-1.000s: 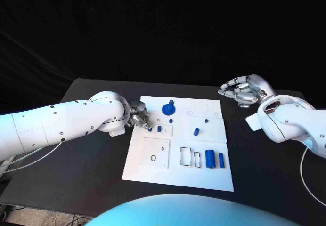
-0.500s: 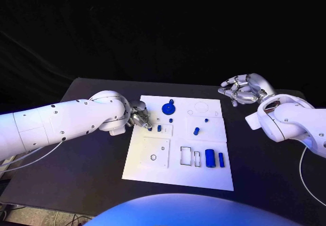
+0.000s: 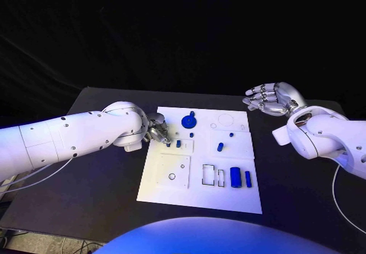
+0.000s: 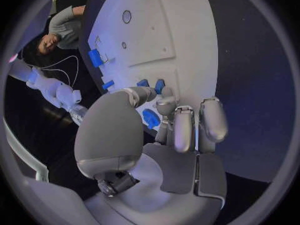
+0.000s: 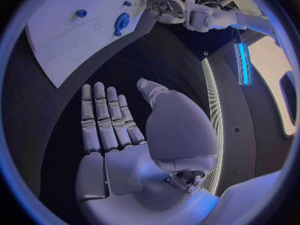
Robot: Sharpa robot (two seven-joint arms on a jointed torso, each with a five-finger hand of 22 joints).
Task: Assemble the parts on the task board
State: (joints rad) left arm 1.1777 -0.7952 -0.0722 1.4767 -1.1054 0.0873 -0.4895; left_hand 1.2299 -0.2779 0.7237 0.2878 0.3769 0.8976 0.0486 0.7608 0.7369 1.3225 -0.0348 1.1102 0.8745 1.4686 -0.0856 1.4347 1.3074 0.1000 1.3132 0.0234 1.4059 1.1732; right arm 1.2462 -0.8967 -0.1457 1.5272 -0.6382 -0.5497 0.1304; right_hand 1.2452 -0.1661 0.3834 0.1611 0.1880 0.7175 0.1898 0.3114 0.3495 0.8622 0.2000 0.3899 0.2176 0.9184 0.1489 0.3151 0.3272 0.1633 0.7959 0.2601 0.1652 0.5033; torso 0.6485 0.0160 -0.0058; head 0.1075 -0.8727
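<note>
The white rectangular task board [image 3: 200, 180] lies in the middle of the black worktop [image 3: 91, 180], with the small blue parts spread over it. A round blue disc-shaped part [image 3: 188, 123] sits near the board's far edge, a short blue peg [image 3: 219, 147] stands near the middle, and two blue bars — a thick one [image 3: 236, 177] and a thin one [image 3: 248, 179] — lie side by side near the board's right edge, beside outlined slots.

The silver left hand [image 3: 158, 132] is at the board's left edge, its fingers [image 4: 178, 130] curled in close above the surface, next to a small blue part [image 3: 179, 143]. Whether it actually grips a piece cannot be told — its fingertips hide the spot.

The silver right hand [image 3: 271, 99] hovers past the board's far right corner, well apart from it. The right wrist view shows its fingers [image 5: 103, 117] stretched out straight and its palm bare, holding nothing.
</note>
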